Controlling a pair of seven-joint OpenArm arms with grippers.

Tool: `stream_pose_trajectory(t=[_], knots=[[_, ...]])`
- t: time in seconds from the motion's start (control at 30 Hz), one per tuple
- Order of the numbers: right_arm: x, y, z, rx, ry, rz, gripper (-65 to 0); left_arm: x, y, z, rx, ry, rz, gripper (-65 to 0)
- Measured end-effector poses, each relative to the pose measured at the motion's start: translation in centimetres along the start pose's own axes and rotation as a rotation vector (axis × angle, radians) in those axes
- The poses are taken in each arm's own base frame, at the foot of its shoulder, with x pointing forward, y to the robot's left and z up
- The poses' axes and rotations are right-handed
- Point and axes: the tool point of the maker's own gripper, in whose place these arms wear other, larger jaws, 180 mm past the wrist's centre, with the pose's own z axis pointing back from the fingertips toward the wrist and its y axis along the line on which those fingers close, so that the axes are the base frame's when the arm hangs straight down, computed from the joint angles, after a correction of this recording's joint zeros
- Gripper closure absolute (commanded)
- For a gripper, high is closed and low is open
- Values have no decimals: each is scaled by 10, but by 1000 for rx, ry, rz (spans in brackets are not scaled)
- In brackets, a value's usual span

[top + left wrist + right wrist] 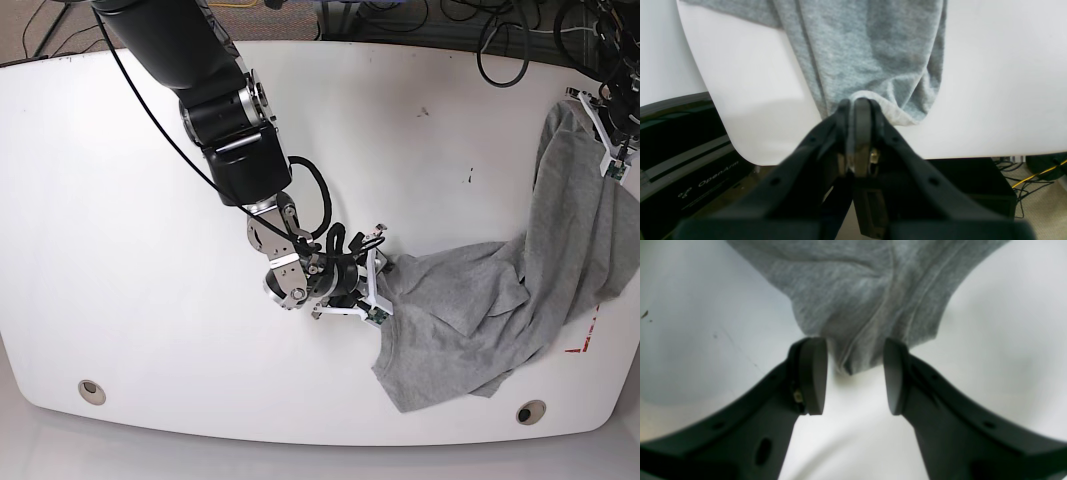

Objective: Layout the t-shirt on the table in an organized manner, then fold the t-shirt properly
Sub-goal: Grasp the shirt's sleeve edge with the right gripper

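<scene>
Clamping a pale hemmed edge of the t-shirt [870,60], the left gripper [857,103] has its jaws pressed fully together with cloth pinched between them, and the fabric hangs in a bunched fold beyond the tips. In the base view this gripper [608,110] sits at the far right corner of the table [150,200], lifting that end of the t-shirt [520,290] so a long band of cloth runs down from it toward the middle.

The right gripper [855,373] stands about half open, its two pads either side of a folded point of the t-shirt [857,306]. That point lies between the pads without being squeezed; whether it touches either pad I cannot tell. In the base view the right gripper [360,285] lies low over the table's centre, at the left tip of the crumpled heap.

Most of the garment lies rumpled on the right half of the table, near the front edge, close to a grommet hole [530,411] and red marks [583,345]. No lettering shows on the shirt. Holding one end with the other between open jaws probably serves to stretch the shirt flat, so laying out seems under way and folding not yet begun.
</scene>
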Motion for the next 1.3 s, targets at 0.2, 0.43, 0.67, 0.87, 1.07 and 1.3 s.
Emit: stream_pose_trajectory(t=[0.2, 0.43, 0.67, 0.87, 1.07, 1.3], knots=[[-3, 3, -2, 6, 0, -5, -270, 0, 0, 0, 0, 0, -1, -3], [-8, 9, -5, 17, -12, -17, -266, 0, -1, 0, -2, 0, -2, -3], [-11, 11, -6, 22, -7, -22, -262, 1, -2, -1, -5, 0, -4, -3], [-11, 11, -6, 21, -8, -21, -230, 1, -2, -1, -5, -1, -4, -3], [-5, 14, -6, 36, -42, -46, -75, 1, -2, -1, -5, -1, -4, -3], [5, 13, -4, 42, -83, -57, 0, 1, -2, -1, -4, -1, -4, -3]])
